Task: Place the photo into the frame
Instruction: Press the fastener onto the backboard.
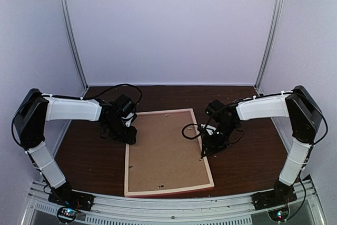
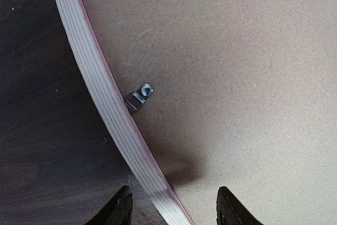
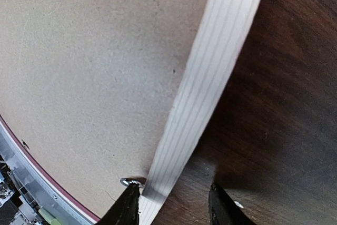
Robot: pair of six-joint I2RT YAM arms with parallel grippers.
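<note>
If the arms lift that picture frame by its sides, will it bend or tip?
Probably stiff: the frame has a layered wood rim and a board filling its back, so it should not sag. Thin, so likely light for its size. Lying flat on the table, a push should slide it, not tip it.

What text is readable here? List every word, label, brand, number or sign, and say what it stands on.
None can be read.
The backing board, the frame and its metal clip bear no print in any view.
The small lit boards at the arm bases are too small to tell any marking.
</note>
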